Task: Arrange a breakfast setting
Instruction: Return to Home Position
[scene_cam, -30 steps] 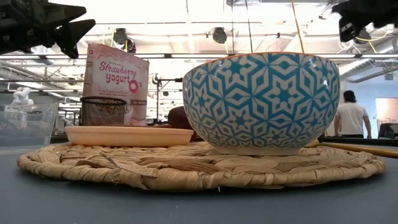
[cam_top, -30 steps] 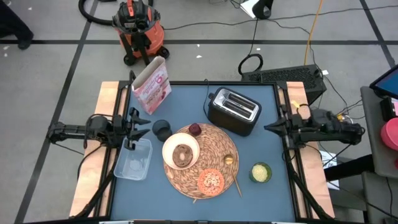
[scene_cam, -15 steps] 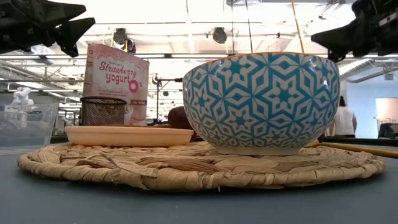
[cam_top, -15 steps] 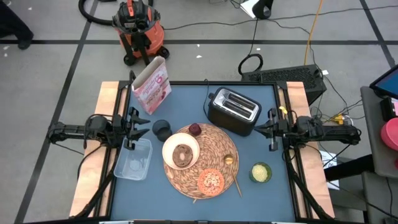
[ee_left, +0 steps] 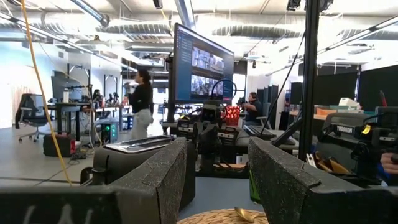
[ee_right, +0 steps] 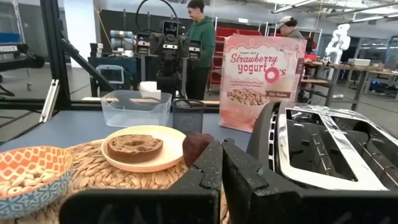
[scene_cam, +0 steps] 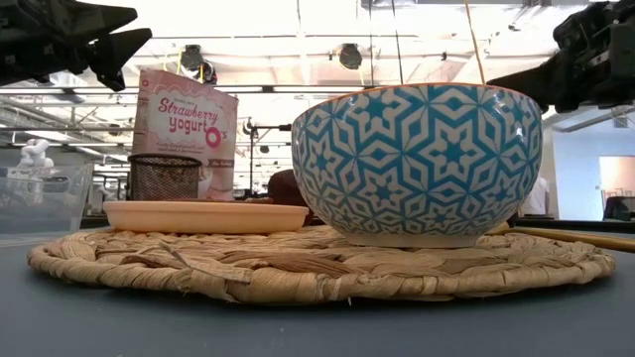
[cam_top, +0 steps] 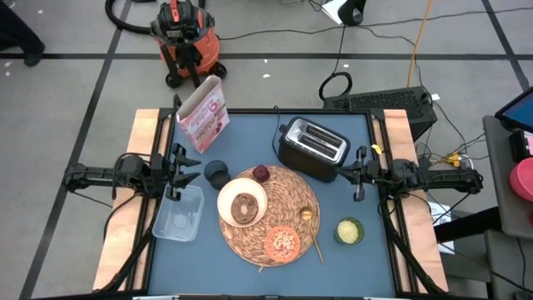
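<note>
Beyond the right claw (ee_right: 221, 157), a bagel (ee_right: 132, 146) lies on a cream plate (ee_right: 169, 155) beside dark-red fruit (ee_right: 196, 148).

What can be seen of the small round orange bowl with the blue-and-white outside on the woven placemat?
The small round orange bowl stands upright on the round woven straw placemat, at the mat's edge farthest from the black toaster. Its inside is orange with a pale pattern; its outside bears blue and white stars. It looks like glazed ceramic and holds pale cereal rings. A gold spoon lies beside it, on the robot's right of it, seemingly not touching.
</note>
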`<control>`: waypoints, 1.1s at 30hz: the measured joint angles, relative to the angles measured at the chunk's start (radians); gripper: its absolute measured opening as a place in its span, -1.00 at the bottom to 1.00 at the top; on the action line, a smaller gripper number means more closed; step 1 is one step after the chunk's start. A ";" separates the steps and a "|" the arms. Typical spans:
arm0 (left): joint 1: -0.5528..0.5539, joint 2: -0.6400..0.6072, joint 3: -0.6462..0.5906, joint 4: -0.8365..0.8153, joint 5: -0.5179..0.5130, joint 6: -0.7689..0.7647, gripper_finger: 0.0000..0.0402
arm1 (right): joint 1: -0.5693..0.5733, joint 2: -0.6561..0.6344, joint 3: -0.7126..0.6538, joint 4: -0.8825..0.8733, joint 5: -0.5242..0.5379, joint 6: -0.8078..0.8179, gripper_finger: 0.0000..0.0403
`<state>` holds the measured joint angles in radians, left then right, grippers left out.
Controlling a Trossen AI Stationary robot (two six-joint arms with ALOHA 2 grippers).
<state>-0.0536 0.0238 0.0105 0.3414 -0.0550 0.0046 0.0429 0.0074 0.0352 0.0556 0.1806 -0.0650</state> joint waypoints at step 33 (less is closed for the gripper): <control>0.000 0.001 0.000 -0.212 0.000 0.070 -0.11 | 0.027 0.026 -0.020 0.001 0.000 -0.007 -1.00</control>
<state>-0.0536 0.0250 0.0105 0.1299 -0.0547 0.0747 0.0696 0.0334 0.0151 0.0563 0.1802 -0.0723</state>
